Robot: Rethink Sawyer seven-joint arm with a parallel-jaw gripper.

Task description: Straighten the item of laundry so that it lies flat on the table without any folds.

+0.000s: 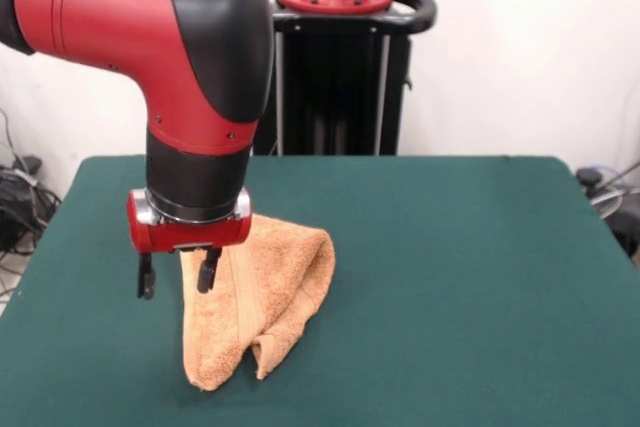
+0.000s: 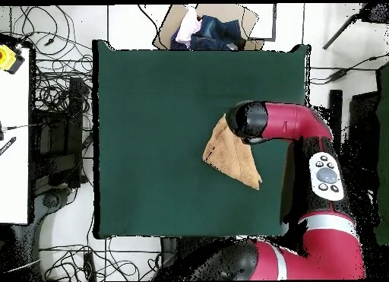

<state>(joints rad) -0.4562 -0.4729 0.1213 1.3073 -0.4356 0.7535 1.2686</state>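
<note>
The item of laundry (image 1: 268,292), an orange-tan terry towel, lies crumpled and folded over itself on the green table (image 1: 460,277), its narrow end pointing toward the near edge. My gripper (image 1: 177,275) hangs just above the towel's left side, open, one fingertip (image 1: 208,273) over the cloth's edge and the other over bare felt. Nothing shows between the fingers. From overhead, the towel (image 2: 230,155) sits right of the table's (image 2: 152,127) middle. The arm's black wrist (image 2: 245,121) covers its upper right corner and hides the gripper.
A cardboard box with clothes (image 2: 203,30) stands beyond the table's far edge in the overhead view. Cables (image 2: 61,104) and a white bench with a yellow object (image 2: 7,57) lie to the left. The red arm (image 2: 323,169) runs along the table's right side.
</note>
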